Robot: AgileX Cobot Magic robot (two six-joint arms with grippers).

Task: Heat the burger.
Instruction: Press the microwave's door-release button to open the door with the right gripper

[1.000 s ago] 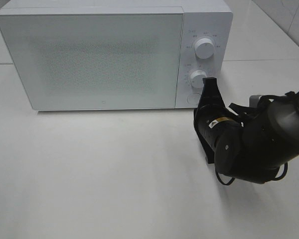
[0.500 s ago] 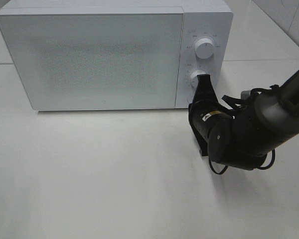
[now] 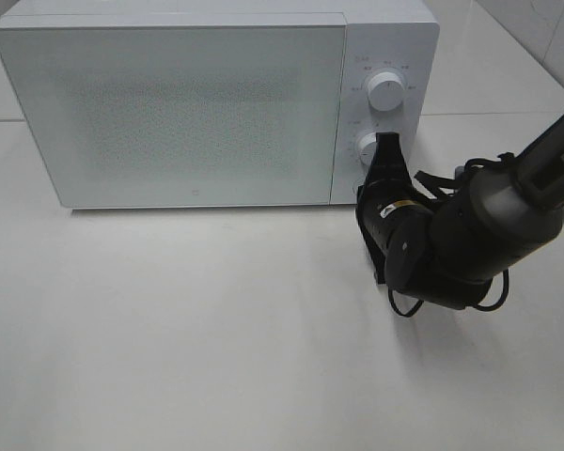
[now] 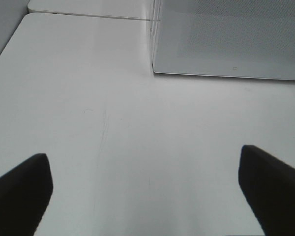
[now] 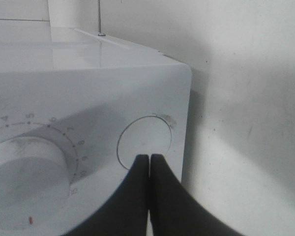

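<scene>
The burger is out of view. A white microwave (image 3: 197, 103) stands at the back of the table with its door closed. My right gripper (image 3: 388, 143) is shut, and its joined fingertips (image 5: 143, 160) rest against the lower edge of the round button (image 5: 144, 140) on the control panel, beside the lower dial (image 5: 27, 169). My left gripper (image 4: 145, 196) is open over bare table near the microwave's left corner (image 4: 155, 69), with nothing between its fingers (image 4: 19, 191). The high view does not show the left arm.
Two dials (image 3: 386, 90) sit one above the other on the microwave's right panel. The white table (image 3: 188, 319) stretches in front of the microwave. The bulky black right arm (image 3: 470, 235) lies at the right of the panel.
The right arm has shifted left and in toward the control panel, bringing its shut fingertips up to the panel. The microwave door stays closed.
</scene>
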